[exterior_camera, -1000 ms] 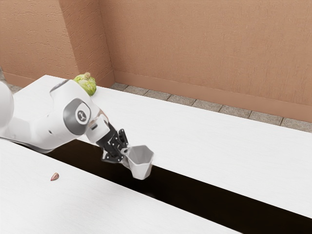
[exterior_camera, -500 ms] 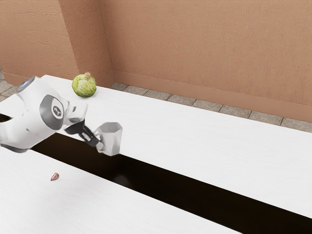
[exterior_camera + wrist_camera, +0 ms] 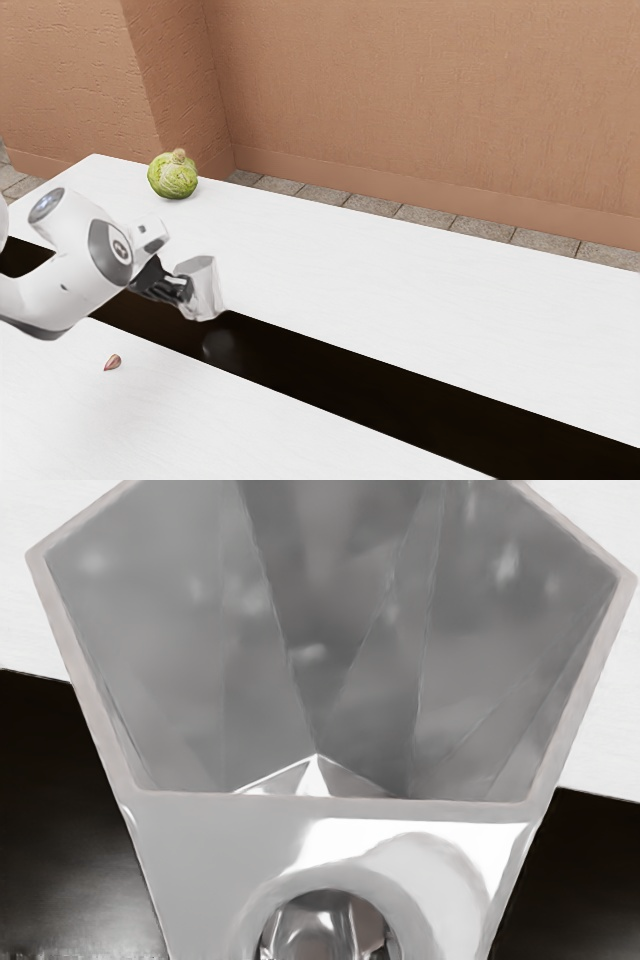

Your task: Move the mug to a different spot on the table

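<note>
The gripper (image 3: 183, 290) pinches the mug (image 3: 202, 286) over the dark gap beside the desk (image 3: 400, 270) — its fingertips mostly hidden by the mug.

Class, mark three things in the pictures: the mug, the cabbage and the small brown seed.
mug (image 3: 205, 288): exterior view, its pale side wall.
cabbage (image 3: 172, 178): exterior view, middle of the green head.
small brown seed (image 3: 113, 362): exterior view, its middle.
</note>
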